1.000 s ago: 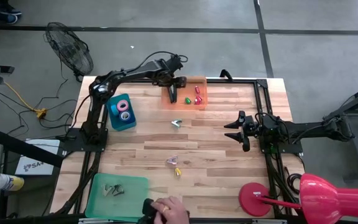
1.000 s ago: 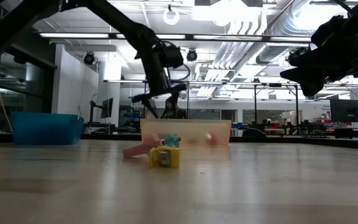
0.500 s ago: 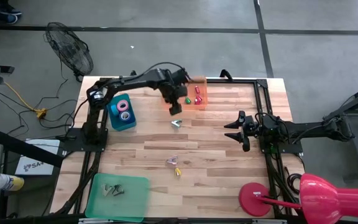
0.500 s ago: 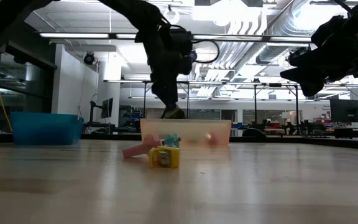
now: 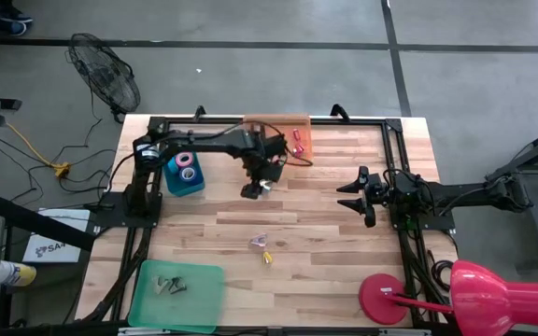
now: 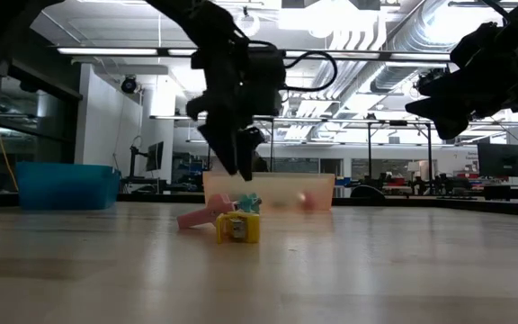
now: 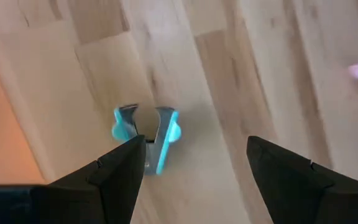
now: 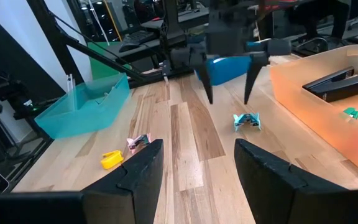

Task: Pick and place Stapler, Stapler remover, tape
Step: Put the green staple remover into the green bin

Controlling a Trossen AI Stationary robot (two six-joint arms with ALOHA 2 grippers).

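I have the left gripper (image 7: 191, 155) spread wide, poised above the blue remover (image 7: 145, 132) on the bare table (image 5: 344, 243). The stapler (image 8: 342, 83) lies in the orange bin (image 8: 303, 109) beyond. The right gripper (image 5: 356, 196) waits released at the right side.

Only one piece of lettering shows — a white sheet (image 5: 48, 245) lying on the floor just off the tabletop's (image 5: 325, 233) left edge, near the green tray's (image 5: 202, 301) corner, bears dark letters that look like "SA", the rest cut off by the frame rail and too small to make out. Nothing else in any view carries readable text, numbers or brand marks.
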